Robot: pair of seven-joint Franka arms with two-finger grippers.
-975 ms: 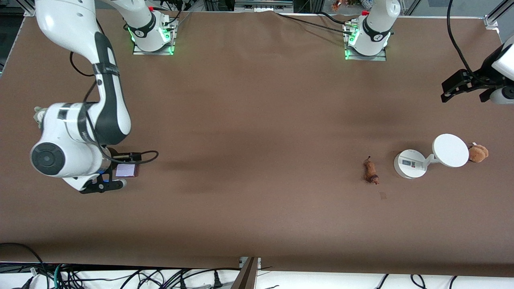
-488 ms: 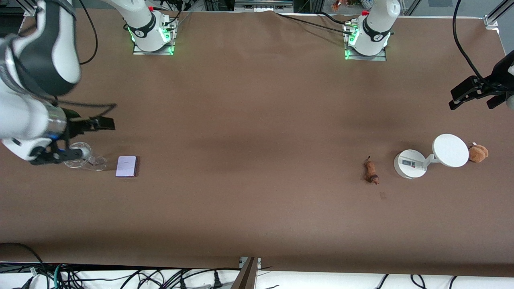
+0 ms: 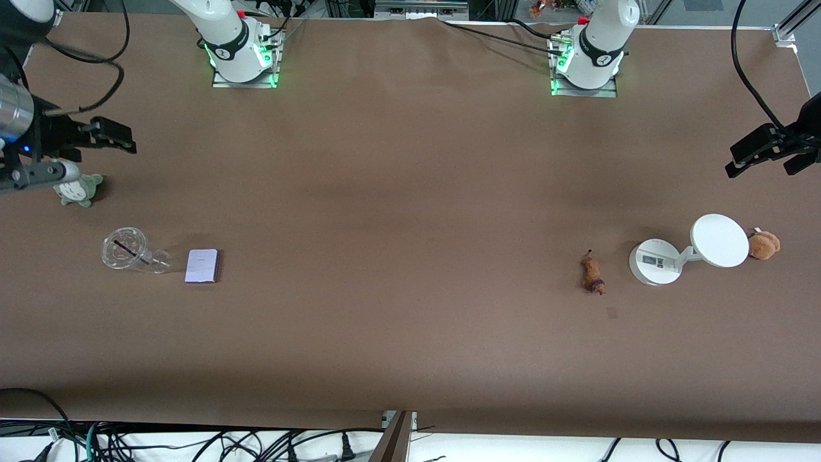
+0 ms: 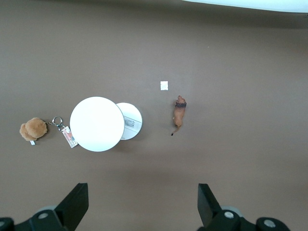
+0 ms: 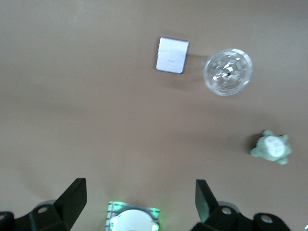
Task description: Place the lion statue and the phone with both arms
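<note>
The lion statue (image 3: 592,274), small and orange-brown, lies on the brown table toward the left arm's end; it also shows in the left wrist view (image 4: 179,112). The lavender phone (image 3: 203,265) lies flat toward the right arm's end and shows in the right wrist view (image 5: 172,55). My left gripper (image 3: 779,151) is open and empty in the air at the left arm's end of the table (image 4: 143,207). My right gripper (image 3: 45,163) is open and empty, raised over the right arm's end of the table (image 5: 139,204). Neither gripper touches anything.
A clear plastic cup (image 3: 131,251) lies beside the phone. A green-grey plush toy (image 3: 78,190) sits under the right gripper. A white round-based device with a disc (image 3: 686,250) and a tan plush toy (image 3: 763,244) stand beside the lion.
My right gripper has lifted away from the phone and swung up toward the table's end, uncovering the cup and green toy. The phone stays put. My left gripper drifted slightly outward.
</note>
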